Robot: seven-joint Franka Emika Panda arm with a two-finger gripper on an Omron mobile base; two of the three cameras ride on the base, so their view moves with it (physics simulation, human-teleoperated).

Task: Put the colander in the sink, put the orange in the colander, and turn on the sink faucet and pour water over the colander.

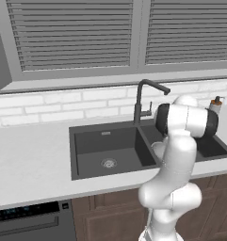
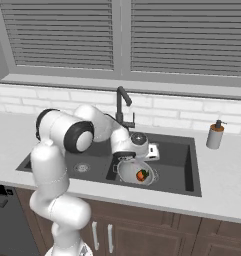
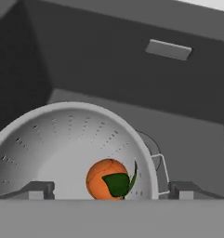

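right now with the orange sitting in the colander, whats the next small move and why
Probably lift the open pincer straight up out of the colander. The orange already lies free inside it in the sink, so the faucet lever comes next; no water is running.

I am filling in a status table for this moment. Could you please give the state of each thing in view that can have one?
colander: upright in the right basin, holding the orange
orange: lying inside the colander, free of the jaws
sink: left basin bare, no water seen
sink faucet: off, no stream at the spout
gripper: jaws open, above the colander
soap dispenser: upright on the counter
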